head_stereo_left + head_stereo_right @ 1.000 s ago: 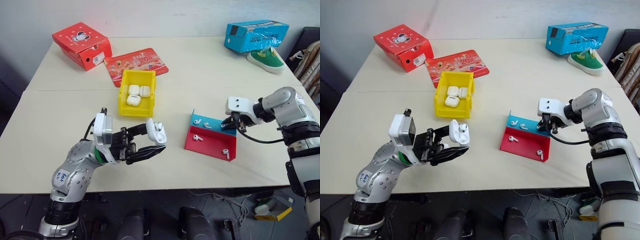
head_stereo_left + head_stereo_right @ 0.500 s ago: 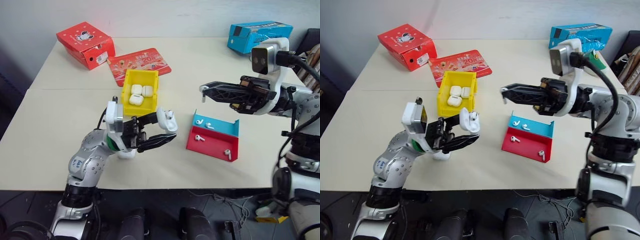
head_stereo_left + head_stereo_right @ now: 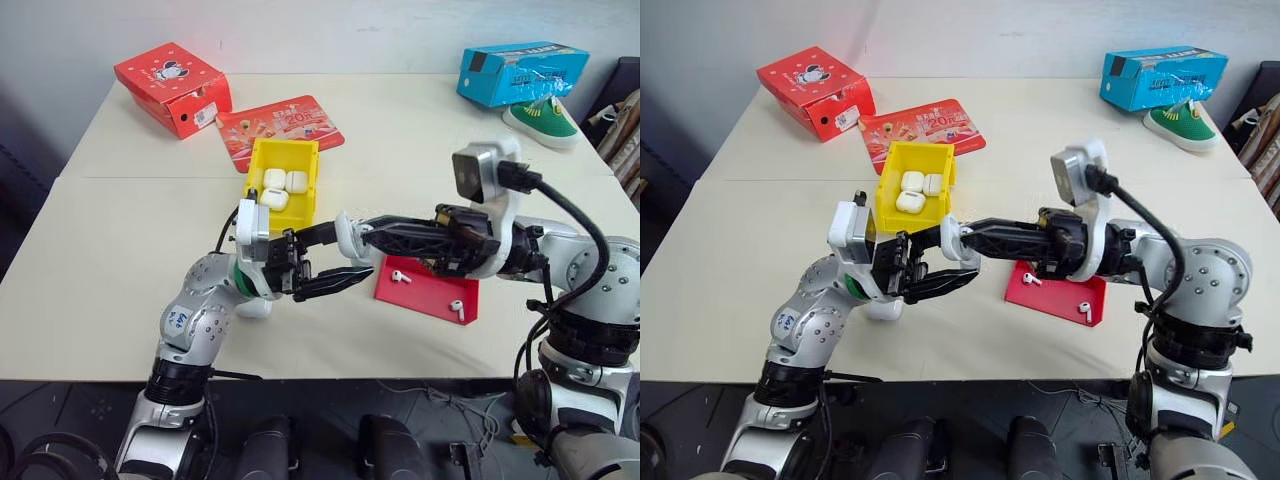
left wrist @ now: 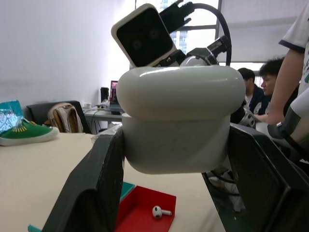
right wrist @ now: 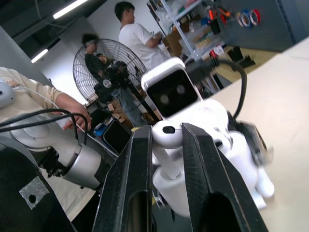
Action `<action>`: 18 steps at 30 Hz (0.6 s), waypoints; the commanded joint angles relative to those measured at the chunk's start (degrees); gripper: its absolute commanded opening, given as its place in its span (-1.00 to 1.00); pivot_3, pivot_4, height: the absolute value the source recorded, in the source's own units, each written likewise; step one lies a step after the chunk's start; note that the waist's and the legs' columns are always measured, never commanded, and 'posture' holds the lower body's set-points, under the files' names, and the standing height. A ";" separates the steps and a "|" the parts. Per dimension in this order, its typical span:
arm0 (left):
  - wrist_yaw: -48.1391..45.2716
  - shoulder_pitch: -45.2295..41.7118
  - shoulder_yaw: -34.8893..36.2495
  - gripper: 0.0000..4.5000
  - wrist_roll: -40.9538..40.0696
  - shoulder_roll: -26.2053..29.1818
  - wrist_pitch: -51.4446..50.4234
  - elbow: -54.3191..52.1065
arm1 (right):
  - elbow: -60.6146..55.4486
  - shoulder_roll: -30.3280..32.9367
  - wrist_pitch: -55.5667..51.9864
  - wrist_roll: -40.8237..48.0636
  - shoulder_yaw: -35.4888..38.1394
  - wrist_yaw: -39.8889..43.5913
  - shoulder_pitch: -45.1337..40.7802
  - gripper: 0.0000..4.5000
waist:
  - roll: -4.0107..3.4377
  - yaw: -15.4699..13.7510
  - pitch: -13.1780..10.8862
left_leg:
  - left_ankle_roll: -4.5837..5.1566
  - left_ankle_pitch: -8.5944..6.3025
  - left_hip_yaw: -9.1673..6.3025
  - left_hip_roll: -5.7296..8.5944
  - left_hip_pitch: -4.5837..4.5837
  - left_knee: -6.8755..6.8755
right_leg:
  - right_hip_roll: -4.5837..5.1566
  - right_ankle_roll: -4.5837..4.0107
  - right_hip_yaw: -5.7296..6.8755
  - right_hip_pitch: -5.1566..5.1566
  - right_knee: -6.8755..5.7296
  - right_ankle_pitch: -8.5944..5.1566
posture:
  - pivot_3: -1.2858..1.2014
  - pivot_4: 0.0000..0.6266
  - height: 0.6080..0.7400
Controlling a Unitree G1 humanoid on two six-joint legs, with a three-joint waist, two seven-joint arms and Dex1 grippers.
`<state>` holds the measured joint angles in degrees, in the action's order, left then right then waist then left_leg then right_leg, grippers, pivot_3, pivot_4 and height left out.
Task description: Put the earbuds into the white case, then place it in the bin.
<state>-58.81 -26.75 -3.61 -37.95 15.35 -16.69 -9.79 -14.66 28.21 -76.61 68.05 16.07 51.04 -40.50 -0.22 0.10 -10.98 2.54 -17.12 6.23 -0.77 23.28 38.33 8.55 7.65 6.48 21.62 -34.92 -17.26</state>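
A beige worktop (image 3: pixel 120 270) in a workshop; the left pincer (image 3: pixel 340 260) clamps the glossy white case (image 4: pixel 181 125), the right pincer (image 5: pixel 165 145) pinches an earbud (image 5: pixel 166 140) at its 3 o'clock.

Open cream tabletop (image 3: pixel 110 270) on the left and along the near edge. Middle crowded: small bright yellow plastic bin (image 3: pixel 283 185) holding white cases, red-and-blue stepped tray (image 3: pixel 430 292) just right of it. Red cardboard box (image 3: pixel 172 88), flat red packet (image 3: pixel 283 128), blue box (image 3: pixel 518 72) and green shoe (image 3: pixel 542 118) along the far side.
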 commanded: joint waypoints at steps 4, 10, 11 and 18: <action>1.11 -0.93 0.22 0.23 -0.87 -1.50 0.31 -1.90 | -2.86 2.38 5.77 -1.15 -3.12 1.50 2.82 -0.79 | 0.00 -0.04 0.00 | 0.01 0.00 0.00 0.00 0.00 0.00 | 0.00 0.00 0.00 0.00 0.02 0.00 | 0.03 -0.52 1.00; 2.14 -1.02 0.96 0.23 -2.03 -2.15 -0.83 -2.88 | -3.95 5.06 9.57 -2.56 -5.97 1.91 5.56 -0.64 | 0.01 -0.05 0.00 | 0.01 0.00 -0.01 0.00 0.00 0.00 | 0.00 0.01 0.01 -0.01 0.03 0.00 | 0.03 -0.52 1.00; 2.11 -0.97 1.02 0.23 -2.13 -2.14 -0.97 -3.07 | -4.43 5.45 10.29 -2.58 -6.22 2.08 5.91 -0.47 | 0.01 -0.06 0.00 | 0.01 0.00 -0.01 -0.01 0.00 0.00 | 0.00 0.01 0.01 -0.01 0.03 0.00 | 0.03 -0.52 1.00; 0.91 -0.99 2.15 0.23 -2.01 -0.77 -1.36 -2.70 | -5.02 10.38 8.94 5.02 -1.72 2.01 7.84 0.53 | 0.03 -0.31 -0.01 | 0.01 0.00 -0.01 -0.01 0.00 0.00 | 0.01 0.01 0.01 -0.01 0.05 0.00 | 0.03 -0.52 1.00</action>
<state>-57.20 -26.41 -2.33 -38.04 14.77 -18.88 -9.76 -18.11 36.26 -64.95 69.48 12.91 52.69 -33.40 -0.19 -0.21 -10.99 2.56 -17.13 6.20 -0.77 23.30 38.33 8.56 7.66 6.50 21.60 -34.85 -17.25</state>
